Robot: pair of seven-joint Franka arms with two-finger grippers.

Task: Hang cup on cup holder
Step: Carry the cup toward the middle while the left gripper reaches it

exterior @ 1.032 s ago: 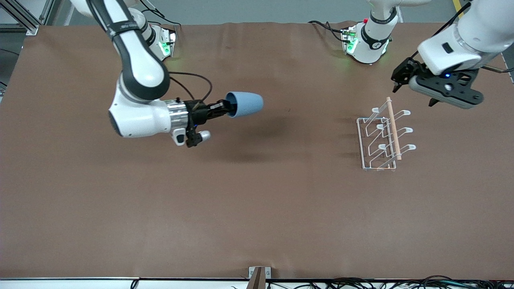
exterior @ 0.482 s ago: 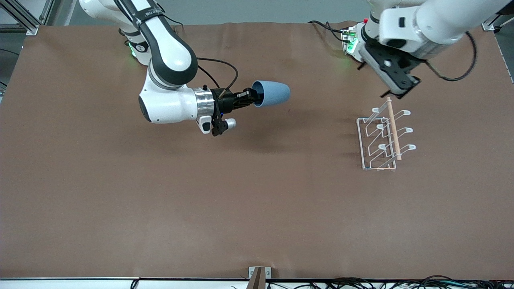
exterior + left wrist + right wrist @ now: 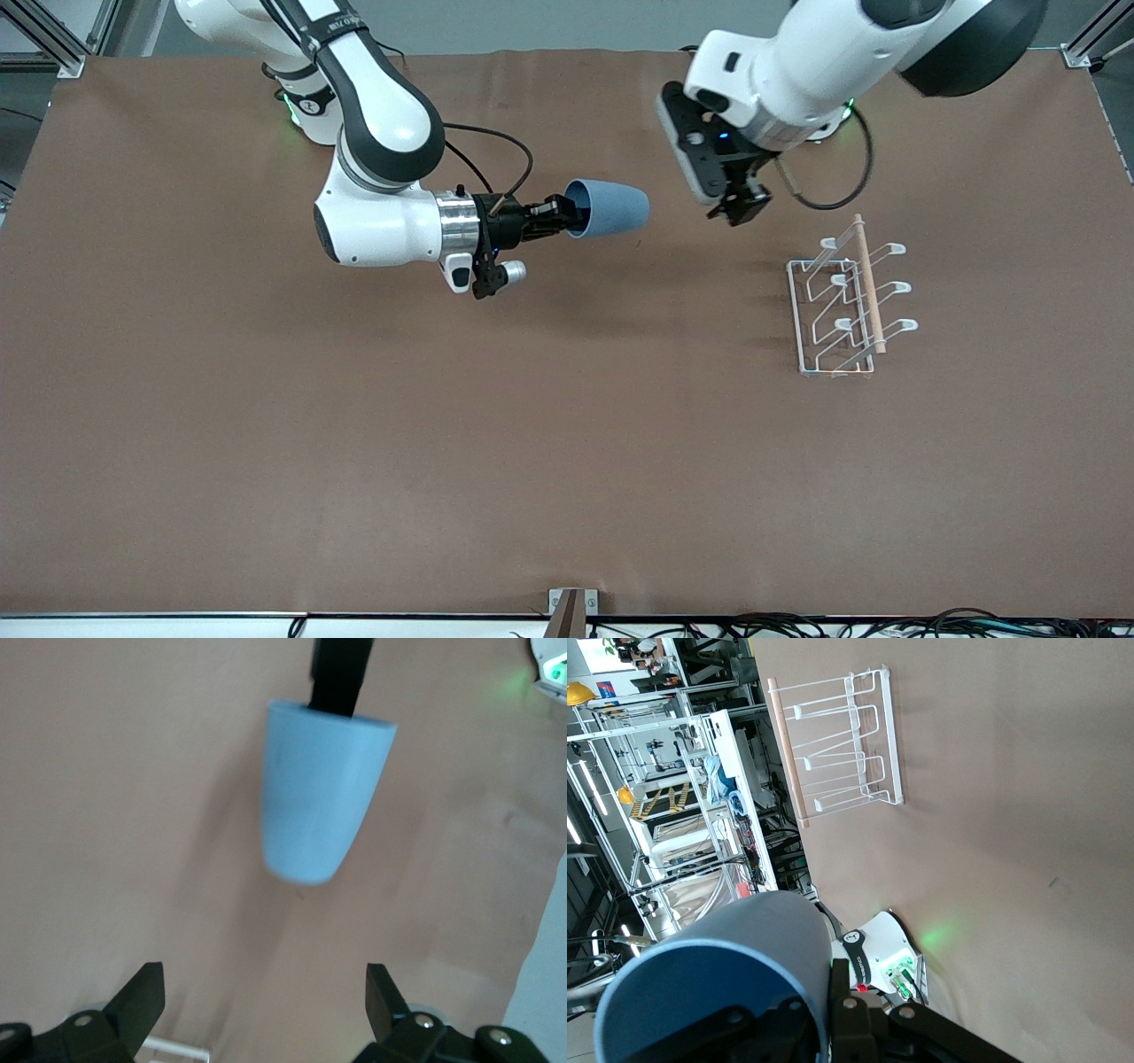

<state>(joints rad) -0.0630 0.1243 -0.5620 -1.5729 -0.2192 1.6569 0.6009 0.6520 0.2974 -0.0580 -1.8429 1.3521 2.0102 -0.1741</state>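
Cup (image 3: 609,208) is held on its side in the air over the brown table (image 3: 354,461), mouth turned toward the right arm's wrist and rounded bottom pointing toward the left arm's end of the table. The right gripper (image 3: 560,217) is clamped on the cup's rim, one finger inside the mouth and one outside, as seen in the front view. In the right wrist view the blue rim (image 3: 700,992) fills the foreground directly ahead of the closed fingers.

The left gripper (image 3: 742,206) is found over bare table between the held cup and the cup holder (image 3: 846,301), tilted downward, touching neither. Its jaws stand wide apart and nothing is between them; in the left wrist view the two fingertips (image 3: 142,992) frame the cup (image 3: 321,788), which hangs well apart from them.

The cup holder stands on the table toward the left arm's end, upright on its rectangular wire base. A wooden rod (image 3: 868,283) lies along its top, and white loop-tipped prongs (image 3: 897,288) are raised on both sides of the rod. No cup is hung on any prong.
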